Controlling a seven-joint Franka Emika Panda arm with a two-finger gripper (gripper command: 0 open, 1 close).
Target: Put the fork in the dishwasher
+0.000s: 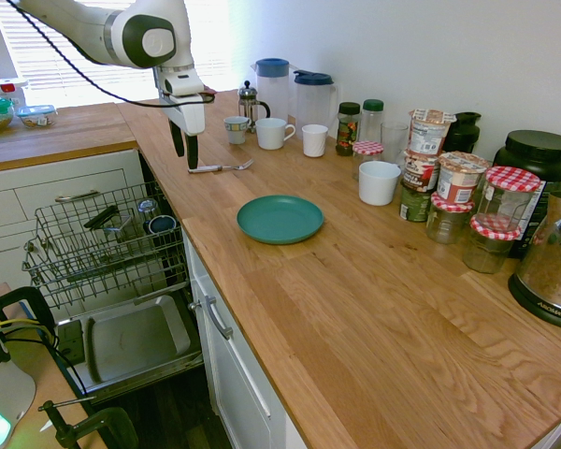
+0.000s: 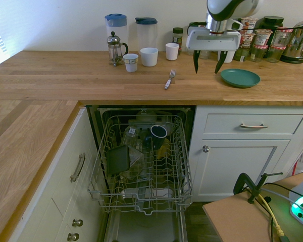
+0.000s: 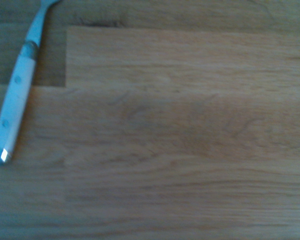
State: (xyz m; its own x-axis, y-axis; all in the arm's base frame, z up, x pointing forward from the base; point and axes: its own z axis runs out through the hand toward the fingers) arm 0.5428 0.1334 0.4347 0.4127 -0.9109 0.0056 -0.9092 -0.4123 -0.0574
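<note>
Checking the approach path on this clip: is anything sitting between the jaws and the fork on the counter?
Nothing visible does. The gripper hangs with jaws open above bare worktop, between the fork and the green plate. Only wood lies between it and the fork; the cups stand further back, near the wall.
</note>
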